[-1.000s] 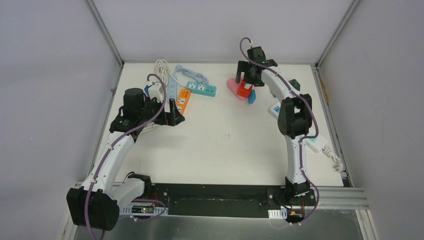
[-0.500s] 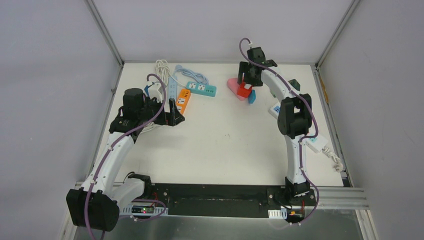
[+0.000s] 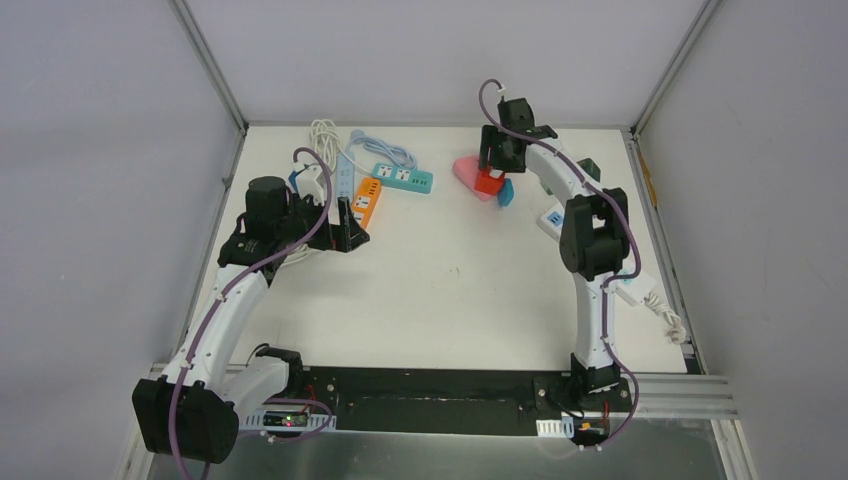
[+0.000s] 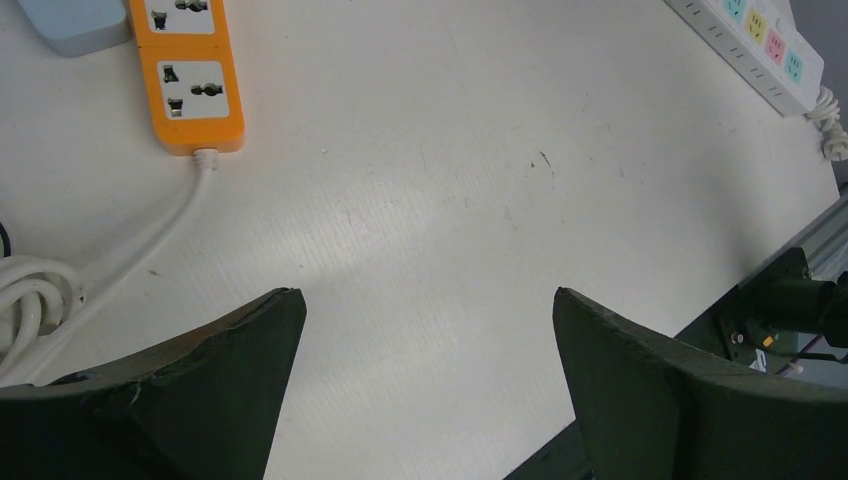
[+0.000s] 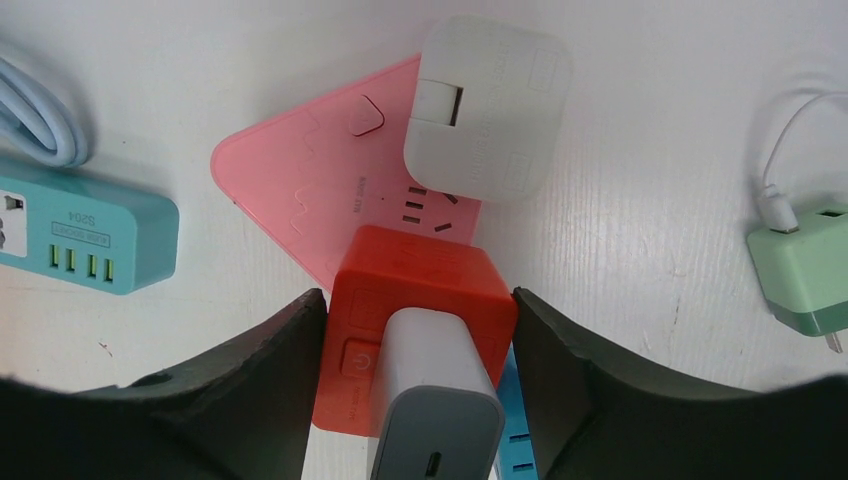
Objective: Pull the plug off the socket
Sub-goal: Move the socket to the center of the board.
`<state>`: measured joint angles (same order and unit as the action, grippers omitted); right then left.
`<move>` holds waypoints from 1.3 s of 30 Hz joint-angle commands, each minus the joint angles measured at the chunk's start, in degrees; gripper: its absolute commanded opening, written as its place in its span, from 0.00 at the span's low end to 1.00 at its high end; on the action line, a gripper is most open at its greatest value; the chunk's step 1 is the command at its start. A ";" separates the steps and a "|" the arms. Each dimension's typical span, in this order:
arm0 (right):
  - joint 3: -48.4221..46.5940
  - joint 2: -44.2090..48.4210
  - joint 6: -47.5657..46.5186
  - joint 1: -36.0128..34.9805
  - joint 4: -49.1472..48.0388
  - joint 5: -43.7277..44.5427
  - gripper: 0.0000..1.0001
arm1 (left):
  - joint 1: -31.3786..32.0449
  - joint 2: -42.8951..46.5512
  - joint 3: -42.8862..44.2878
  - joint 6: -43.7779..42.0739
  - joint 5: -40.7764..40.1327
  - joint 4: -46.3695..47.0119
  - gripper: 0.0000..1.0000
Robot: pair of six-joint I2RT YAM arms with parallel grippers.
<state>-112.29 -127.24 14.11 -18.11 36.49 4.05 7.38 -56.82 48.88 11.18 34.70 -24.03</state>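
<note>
A red cube socket (image 5: 420, 270) stands at the back of the table, partly on a pink triangular power strip (image 5: 300, 190). A white and grey plug (image 5: 435, 400) sticks out of the cube's top face, beside its power button. My right gripper (image 5: 418, 295) straddles the cube, and both black fingers (image 5: 260, 370) press its opposite sides. The plug rises untouched between them. From above, the right gripper (image 3: 492, 165) sits over the red cube socket (image 3: 488, 180). My left gripper (image 4: 425, 295) hangs open over bare table, also visible from above as the left gripper (image 3: 350, 232).
A white adapter (image 5: 488, 110) sits on the pink strip. A blue socket (image 5: 515, 430) lies against the red cube. A green adapter (image 5: 800, 265) is to the right, a teal strip (image 5: 80, 235) to the left. An orange strip (image 4: 190, 80) and a white strip (image 4: 750, 45) lie near the left arm.
The right gripper's fingers have narrowed from wide open until they touch the red cube's sides. The left arm has not moved.
</note>
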 commanded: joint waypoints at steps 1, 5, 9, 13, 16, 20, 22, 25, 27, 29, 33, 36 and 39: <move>4.04 4.58 -2.78 0.27 -1.30 -0.94 0.49 | -0.86 1.39 -0.18 0.44 1.06 2.15 0.99; 7.28 7.42 -3.84 0.34 -1.91 -1.98 0.44 | -0.87 2.04 -0.34 0.48 1.10 2.21 0.99; 11.82 11.33 -5.12 0.35 -2.93 -3.39 0.40 | -0.87 2.21 -0.46 0.54 1.18 2.40 0.99; 16.13 15.05 -7.50 0.36 -3.46 -3.53 0.39 | -0.87 2.27 -0.48 0.58 1.51 2.46 0.99; 19.54 17.55 -9.04 0.35 -3.75 -6.09 0.38 | -0.87 2.37 -0.52 0.65 1.64 2.52 0.99; 24.61 21.00 -11.00 0.35 -3.92 -8.01 0.37 | -0.89 2.24 -0.54 0.61 1.94 2.71 0.99; 27.36 22.92 -12.00 0.35 -4.46 -9.15 0.37 | -0.87 2.18 -0.60 0.68 2.08 2.78 0.99; 31.14 25.79 -13.62 0.28 -5.31 -10.98 0.37 | -0.87 2.24 -0.61 0.64 2.22 2.85 0.99; 33.41 27.47 -15.61 0.21 -5.29 -12.81 0.37 | -0.87 2.24 -0.70 0.66 2.35 2.93 0.99; 35.64 29.21 -17.39 0.18 -5.39 -14.81 0.37 | -0.83 2.24 -0.63 0.51 2.39 3.05 0.99; 39.40 32.58 -22.89 -0.16 -5.28 -18.40 0.35 | -0.83 1.93 -0.66 0.62 2.72 3.20 0.99; 41.60 34.39 -26.82 -0.55 -4.77 -20.56 0.34 | -0.86 1.92 -0.76 0.62 2.91 3.29 0.99; 42.77 35.40 -33.16 -1.54 -2.49 -23.80 0.33 | -0.88 2.06 -0.81 0.64 3.05 3.42 0.99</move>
<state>-70.52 -95.92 -9.87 -18.22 32.49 -13.06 7.01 -55.79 48.25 11.35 36.42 -23.90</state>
